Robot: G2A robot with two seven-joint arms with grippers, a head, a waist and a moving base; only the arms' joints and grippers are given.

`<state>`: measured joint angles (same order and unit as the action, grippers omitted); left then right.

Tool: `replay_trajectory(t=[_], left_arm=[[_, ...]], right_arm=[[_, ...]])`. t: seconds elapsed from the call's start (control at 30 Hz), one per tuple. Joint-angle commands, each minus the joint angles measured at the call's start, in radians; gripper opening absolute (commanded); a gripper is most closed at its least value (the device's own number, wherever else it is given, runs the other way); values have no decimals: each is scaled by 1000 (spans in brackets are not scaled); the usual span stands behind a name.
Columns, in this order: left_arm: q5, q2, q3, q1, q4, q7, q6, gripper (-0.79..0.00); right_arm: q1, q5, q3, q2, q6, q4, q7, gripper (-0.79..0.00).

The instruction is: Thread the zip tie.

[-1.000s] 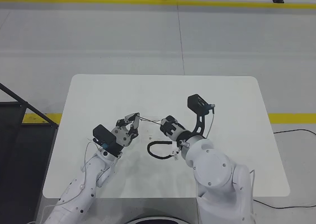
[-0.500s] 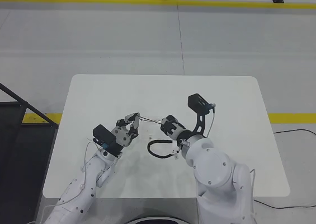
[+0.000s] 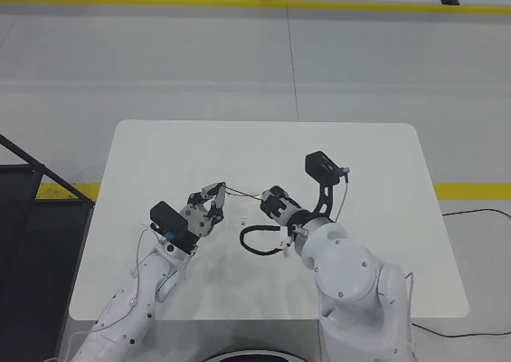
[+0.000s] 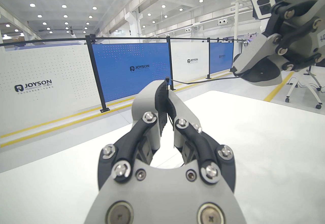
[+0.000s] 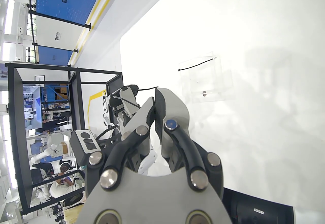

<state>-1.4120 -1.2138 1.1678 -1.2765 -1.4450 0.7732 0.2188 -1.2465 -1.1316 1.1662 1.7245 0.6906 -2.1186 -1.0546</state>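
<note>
two zip ties, two grippers. the zip tie (image 3: 243,193) hangs above the white table (image 3: 373,163), stretched almost level between the grippers, its long axis running side to side across the table. the left gripper (image 3: 220,192) is pinched tight on the blocky end, and the thin strap points toward the right gripper (image 3: 267,201), whose jaws are closed on it too. the second zip tie (image 5: 196,65) lies loose on a clear square piece (image 5: 203,80) on the table, near both grippers and touching neither.
</note>
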Motion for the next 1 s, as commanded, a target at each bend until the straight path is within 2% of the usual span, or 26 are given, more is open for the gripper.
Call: replay_trajectory(t=[0.0,0.6,0.97], left_arm=[[0,0,0,0,0,0,0,-785],[0,0,0,0,0,0,0,-785],[0,0,0,0,0,0,0,-785]], right_arm=[[2,1,-2,-1,3,1,1,-785],[19,11,-21,-10,25,9,7,-785],[7,111,-7,-11,29,-7,68,-785]])
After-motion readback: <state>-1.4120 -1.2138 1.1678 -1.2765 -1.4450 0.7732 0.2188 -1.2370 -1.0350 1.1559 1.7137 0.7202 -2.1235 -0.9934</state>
